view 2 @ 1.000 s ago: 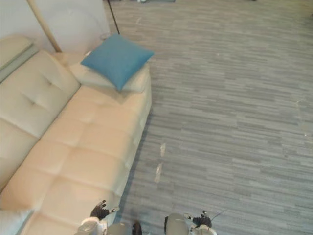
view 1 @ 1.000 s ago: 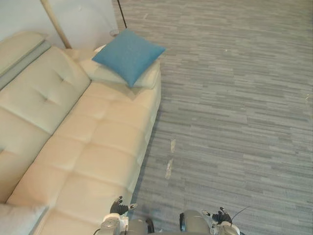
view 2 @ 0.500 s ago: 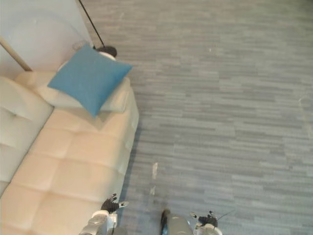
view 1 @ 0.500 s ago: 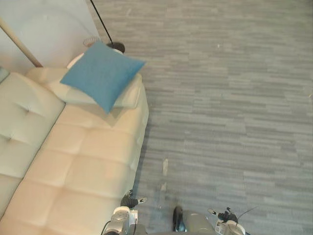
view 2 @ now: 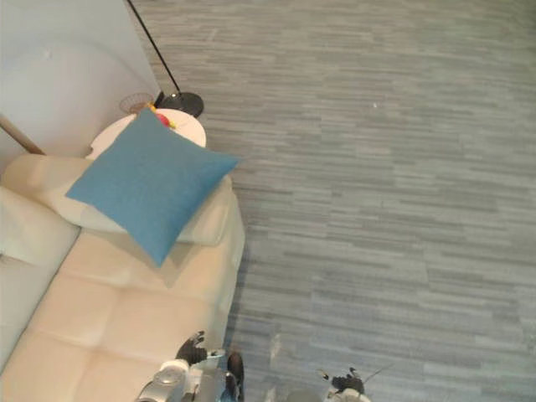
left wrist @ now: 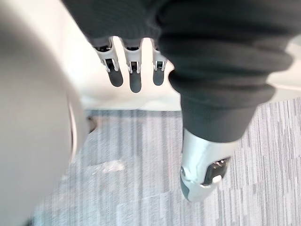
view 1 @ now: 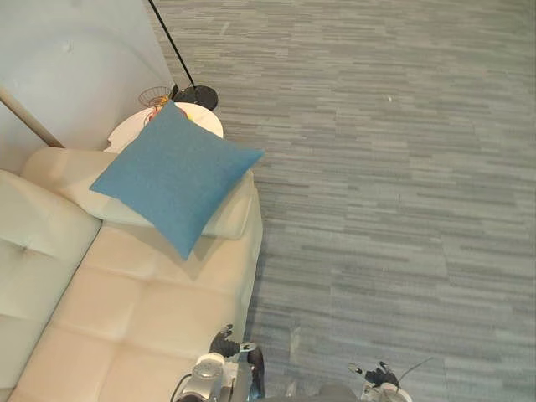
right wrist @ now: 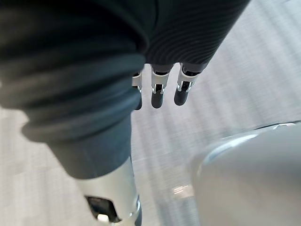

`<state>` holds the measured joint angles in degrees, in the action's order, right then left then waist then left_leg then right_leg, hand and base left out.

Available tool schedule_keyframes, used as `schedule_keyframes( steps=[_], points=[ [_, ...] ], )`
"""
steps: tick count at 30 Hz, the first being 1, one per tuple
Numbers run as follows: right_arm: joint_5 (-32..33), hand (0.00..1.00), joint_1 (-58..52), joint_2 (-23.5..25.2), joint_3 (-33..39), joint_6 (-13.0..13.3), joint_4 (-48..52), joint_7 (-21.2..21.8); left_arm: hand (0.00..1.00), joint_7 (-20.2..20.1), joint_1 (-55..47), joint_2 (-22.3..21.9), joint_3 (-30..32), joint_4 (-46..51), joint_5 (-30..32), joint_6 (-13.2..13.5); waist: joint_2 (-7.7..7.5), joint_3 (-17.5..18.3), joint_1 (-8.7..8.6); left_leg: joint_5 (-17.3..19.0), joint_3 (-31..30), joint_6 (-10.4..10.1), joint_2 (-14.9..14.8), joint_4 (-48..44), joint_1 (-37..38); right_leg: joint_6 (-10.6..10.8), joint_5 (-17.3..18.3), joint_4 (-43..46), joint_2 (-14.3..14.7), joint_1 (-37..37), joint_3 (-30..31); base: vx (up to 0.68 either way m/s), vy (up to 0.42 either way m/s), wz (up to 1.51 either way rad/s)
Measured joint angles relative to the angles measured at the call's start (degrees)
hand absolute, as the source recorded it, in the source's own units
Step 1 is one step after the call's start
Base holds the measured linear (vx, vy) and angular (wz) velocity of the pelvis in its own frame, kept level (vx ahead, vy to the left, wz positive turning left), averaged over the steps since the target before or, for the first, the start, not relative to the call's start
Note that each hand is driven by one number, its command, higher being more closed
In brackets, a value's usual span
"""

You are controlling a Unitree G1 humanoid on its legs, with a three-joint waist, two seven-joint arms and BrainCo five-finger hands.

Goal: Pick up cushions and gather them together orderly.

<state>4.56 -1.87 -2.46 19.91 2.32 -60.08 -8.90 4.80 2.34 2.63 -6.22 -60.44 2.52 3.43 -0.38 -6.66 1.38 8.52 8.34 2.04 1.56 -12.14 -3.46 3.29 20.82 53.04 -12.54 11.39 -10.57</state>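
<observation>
Where your cushion lies: the blue cushion (view 1: 174, 186) sits cornerwise on top of the cream armrest (view 1: 230, 219) at the far end of the cream sofa (view 1: 142, 327) — the two are touching.
Your left hand (view 1: 224, 345): low at the near edge of the head views, just beside the sofa's front edge; its fingers (left wrist: 135, 75) hang straight and relaxed, with nothing in them.
Your right hand (view 1: 378, 377): low over the grey carpet (view 1: 402, 167), apart from the sofa; its fingers (right wrist: 159, 92) are straight too, holding nothing.
Hands to cushion: both are well apart from it.
Beyond the sofa end: a round white table (view 1: 205, 121), partly hidden by the blue cushion's far corner — a black lamp base (view 1: 199, 97) stands just beside it.
</observation>
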Motion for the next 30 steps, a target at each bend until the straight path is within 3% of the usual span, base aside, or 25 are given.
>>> schedule_keyframes(
  steps=[4,5,6,7,8,11,12,13,15,16,17,20,21,22,24,26,27,29,30],
  points=[
    [0.1,0.00,1.4,-0.4,-0.5,0.4,0.5,0.0,0.00,0.4,0.5,1.3,0.1,0.1,-0.4,0.1,1.82,-0.5,-0.67,0.2,-0.2,-0.4,-3.7,2.5,4.8,0.3,-1.7,-16.7,3.3,7.9,0.3,0.43,-0.110,0.22],
    [0.1,0.00,2.0,-0.5,-0.6,0.5,0.6,0.0,0.00,0.4,0.4,1.4,0.1,0.1,-0.4,0.1,2.03,-0.7,-1.16,0.9,-0.3,-1.6,-4.7,2.7,5.7,0.3,-5.5,-24.0,4.8,9.0,2.2,0.40,-0.216,0.33],
    [0.1,0.00,1.6,-0.6,-1.2,0.5,0.5,0.0,0.00,0.4,0.1,1.7,0.1,0.1,-0.4,0.1,0.82,-0.6,-1.42,2.8,-0.4,-4.5,-4.8,2.9,7.6,0.0,-15.0,-34.9,5.7,8.9,5.4,0.41,-0.233,0.37],
    [0.1,0.00,1.1,-1.0,-1.4,0.5,0.2,0.1,0.00,0.4,-0.2,1.8,0.1,-0.3,-0.4,0.1,0.67,-0.9,-1.68,4.2,-1.2,-6.2,-4.7,2.6,8.6,-1.6,-20.0,-34.8,5.8,8.6,6.1,0.43,-0.243,0.11],
    [0.0,0.00,1.3,-2.3,-1.9,0.5,0.0,0.0,0.00,0.4,-0.3,0.5,0.2,-1.0,-0.4,0.1,2.48,-0.6,-1.08,4.6,-1.1,-6.7,-6.8,2.1,8.6,-2.6,-19.1,-32.5,7.6,8.9,6.2,0.41,-0.235,-0.01],
    [0.0,0.00,0.7,-3.6,-1.9,0.4,-0.7,0.0,0.00,0.0,-0.7,-0.8,0.9,-1.4,-0.3,0.1,2.56,-0.7,-1.72,3.4,-3.0,-8.0,-7.9,-4.1,8.0,-4.1,-12.2,-26.9,7.5,7.9,4.4,0.38,-0.270,0.22],
    [0.0,0.00,0.1,-3.7,-1.8,0.4,-1.7,0.1,0.00,-0.1,-0.7,-1.4,2.6,-1.3,-0.3,0.2,2.48,-0.8,-1.70,3.1,-4.4,-8.5,-8.7,-11.0,5.8,-4.7,-10.6,-26.4,7.4,5.9,3.4,0.32,-0.268,0.47],
    [0.0,0.00,-1.0,-3.1,-1.5,0.4,-1.9,0.1,0.00,-0.1,-1.0,-2.4,5.2,-1.1,-0.4,0.2,2.20,-1.2,-1.18,0.8,-4.3,-11.5,-10.8,-25.4,0.4,-5.9,-9.1,-27.6,7.3,2.0,1.3,0.30,-0.247,0.40],
    [0.1,0.00,-1.3,-2.9,-1.4,0.5,-1.9,0.1,0.00,-0.1,-1.0,-2.4,5.3,-0.9,-0.4,0.5,2.11,-1.4,-1.08,1.3,-3.2,-10.7,-12.3,-31.5,-2.5,-6.3,-8.5,-28.5,7.3,-0.6,0.1,0.19,-0.140,0.33],
    [0.2,0.00,-1.6,-2.2,-0.3,0.6,-1.8,0.2,0.00,-0.2,-1.0,-2.4,5.4,-0.8,-0.4,0.9,2.20,-1.4,-1.08,2.7,0.0,-8.0,-13.1,-34.6,-5.6,-6.5,-7.5,-30.0,6.9,-3.9,-1.3,0.12,-0.070,0.40],
    [0.2,0.00,-1.6,-2.1,-0.1,0.6,-1.8,0.3,0.00,-0.2,-1.0,-2.4,5.4,-0.7,-0.4,0.9,2.23,-1.4,-1.08,3.3,1.5,-7.0,-12.9,-34.0,-6.6,-6.2,-7.0,-30.3,6.6,-4.9,-1.9,0.14,-0.043,0.49],
    [0.4,0.00,-2.0,-2.5,0.1,0.6,-1.7,0.6,0.00,-0.5,-1.3,-2.5,5.3,0.2,-0.4,1.2,2.71,-1.3,-1.10,2.8,7.3,-4.9,-10.4,-21.5,-8.5,-4.7,-4.4,-30.2,4.6,-7.5,-4.8,0.10,0.041,0.59],
    [0.4,0.00,-2.3,-2.9,0.1,0.6,-1.7,0.6,0.00,-0.5,-1.5,-2.4,5.2,0.2,-0.4,1.2,3.38,-1.0,-1.07,-0.8,9.7,-4.9,-9.7,-14.3,-8.4,-3.7,-3.6,-29.8,4.7,-7.9,-5.8,0.14,0.079,0.52],
    [0.4,0.00,-2.8,-3.7,0.1,0.5,-1.9,0.6,0.00,-0.5,-1.9,-2.2,5.1,0.1,-0.4,1.1,4.03,-0.5,-1.07,-1.0,11.8,-3.8,-9.6,-10.5,-8.2,-2.6,-3.0,-29.1,5.1,-7.8,-6.4,0.19,0.099,0.66],
    [0.3,0.00,-2.7,-3.3,0.0,0.4,-2.2,0.7,0.00,-0.5,-1.9,-1.1,5.2,0.1,-0.4,1.2,2.47,0.1,-0.48,-0.5,11.5,-2.1,-5.8,-6.8,-6.9,-0.5,-2.2,-30.1,2.9,-8.7,-6.5,0.24,0.112,0.46],
    [0.0,0.00,-2.5,-3.3,-0.1,0.4,-2.2,0.8,0.00,-0.5,-2.0,-0.8,5.4,0.0,-0.4,1.2,2.04,0.2,-0.52,0.6,10.7,-1.1,-3.8,-5.8,-6.1,1.2,-1.7,-29.2,1.1,-10.0,-7.5,0.23,0.125,0.46],
    [-0.1,0.00,-3.1,-3.2,-0.2,0.3,-2.2,0.9,0.00,-0.5,-1.9,-0.9,5.1,-1.1,-0.4,1.1,0.75,0.1,-1.35,1.1,8.4,-0.8,-0.5,-2.5,-3.0,3.6,-2.1,-18.7,-2.2,-7.9,-4.7,0.24,0.125,0.68],
    [0.0,0.00,-3.7,-2.7,0.1,0.4,-2.1,0.8,0.00,-0.5,-2.1,-0.7,5.0,-1.1,-0.4,1.0,1.08,0.3,-1.43,1.2,6.3,-0.6,0.8,-1.6,-0.3,5.3,-5.0,-9.9,-3.4,-5.3,-1.3,0.30,0.070,0.81],
    [-0.1,0.00,-3.7,-2.5,0.1,0.5,-1.9,0.8,0.00,-0.4,-2.4,-0.7,5.1,-1.1,-0.4,0.9,0.82,0.8,-1.52,1.2,4.5,-0.1,1.0,-1.8,0.8,4.7,-4.5,-5.1,-3.3,-3.6,1.1,0.40,0.029,0.92]
  ],
)
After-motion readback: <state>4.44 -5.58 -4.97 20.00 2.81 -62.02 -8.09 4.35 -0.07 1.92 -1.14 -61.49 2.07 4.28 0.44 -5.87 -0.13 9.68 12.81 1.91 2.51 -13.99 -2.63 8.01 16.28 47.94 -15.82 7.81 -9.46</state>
